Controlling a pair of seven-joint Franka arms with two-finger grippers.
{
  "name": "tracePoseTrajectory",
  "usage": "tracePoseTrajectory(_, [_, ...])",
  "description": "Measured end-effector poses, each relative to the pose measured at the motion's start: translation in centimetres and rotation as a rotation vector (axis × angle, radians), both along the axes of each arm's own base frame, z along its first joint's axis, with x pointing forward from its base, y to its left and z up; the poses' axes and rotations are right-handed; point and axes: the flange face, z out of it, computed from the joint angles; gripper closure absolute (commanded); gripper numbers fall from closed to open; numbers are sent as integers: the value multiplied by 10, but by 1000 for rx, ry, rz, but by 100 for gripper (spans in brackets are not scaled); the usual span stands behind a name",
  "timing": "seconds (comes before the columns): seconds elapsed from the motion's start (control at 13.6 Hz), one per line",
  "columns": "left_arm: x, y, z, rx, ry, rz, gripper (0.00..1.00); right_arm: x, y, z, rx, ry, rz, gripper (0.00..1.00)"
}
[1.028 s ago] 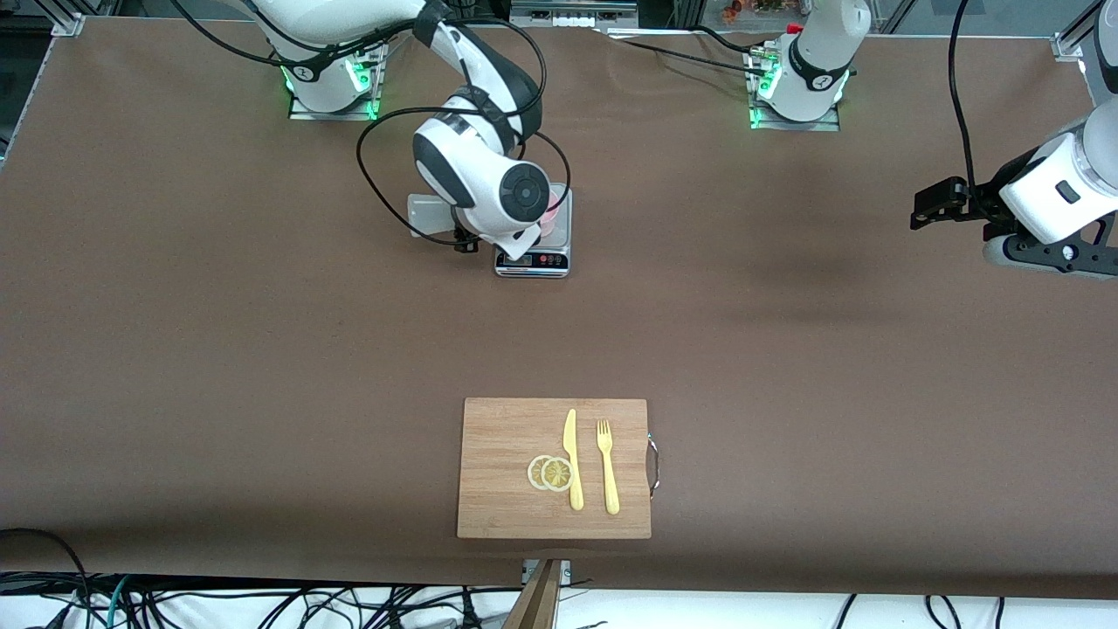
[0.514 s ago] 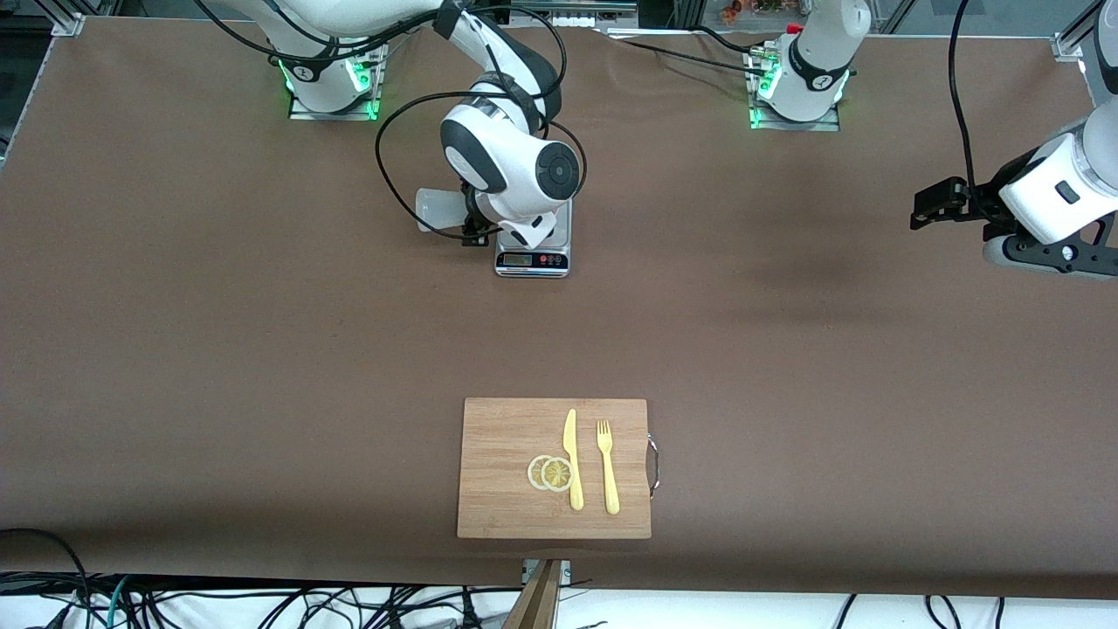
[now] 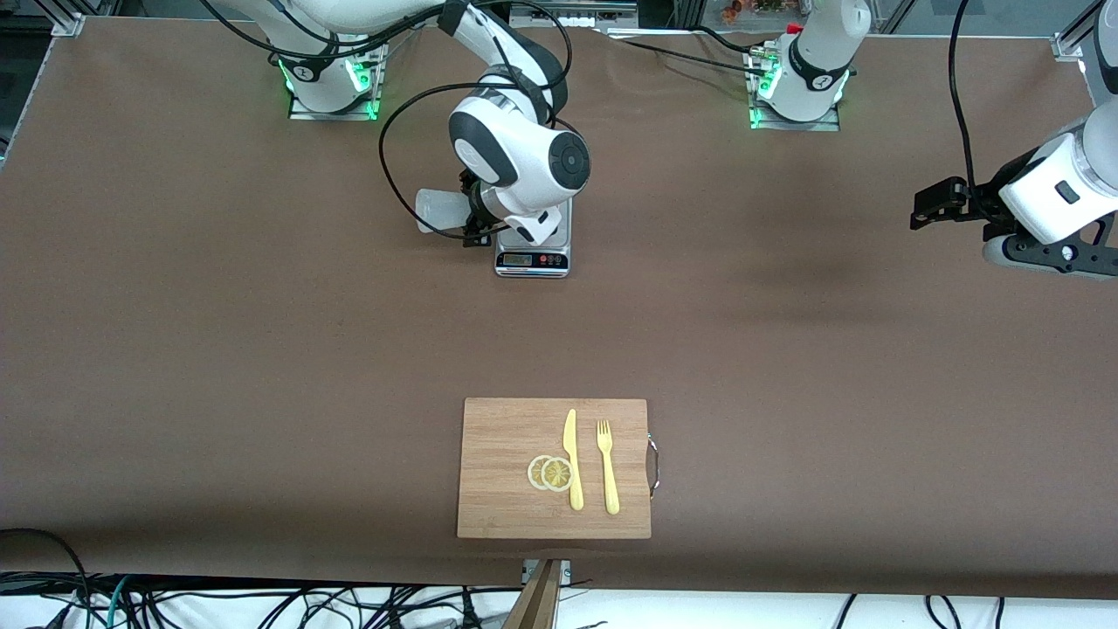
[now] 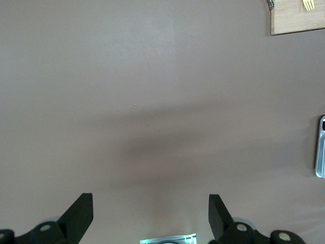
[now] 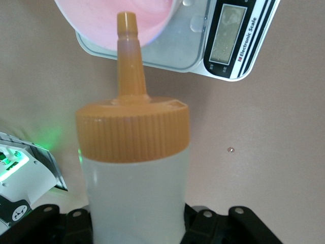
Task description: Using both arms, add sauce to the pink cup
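We see the sauce (image 5: 134, 178), a small translucent whitish squeeze bottle with a ribbed orange cap and a long orange nozzle, clenched in the right gripper (image 3: 476, 218) and tipped sideways over the table just beside the silver kitchen scale (image 3: 533, 255). In the right wrist view its nozzle tip overlaps the pale pink translucent plastic cup (image 5: 119, 23), which stands on the scale's platform. From the front camera the cup is hidden by the right arm's white wrist, and only the bottle's pale base (image 3: 439, 211) shows past the gripper. The wrist picture cuts the cup off, so we cannot make out whether any sauce is inside.

The left gripper (image 4: 150, 216) waits, fingers spread wide and holding nothing, over bare brown table at the left arm's end.

Nearer the front camera lies a wooden cutting board (image 3: 507, 437) with a yellow plastic knife (image 3: 572, 459), a yellow plastic fork (image 3: 607, 467) and two lemon slices (image 3: 550, 473).
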Motion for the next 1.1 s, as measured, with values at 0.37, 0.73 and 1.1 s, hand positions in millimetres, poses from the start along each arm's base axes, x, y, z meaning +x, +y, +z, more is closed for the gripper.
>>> tracePoseTrajectory(0.37, [0,0,0,0,0,0,0,18,-17,-5,27,61,8,100])
tracePoseTrajectory(0.73, [0,0,0,0,0,-1,0,100,-120,-13,290,303,-88,100])
tracePoseTrajectory(1.1, [0,0,0,0,0,-2,0,166,-233,-20,715,399,-152,100])
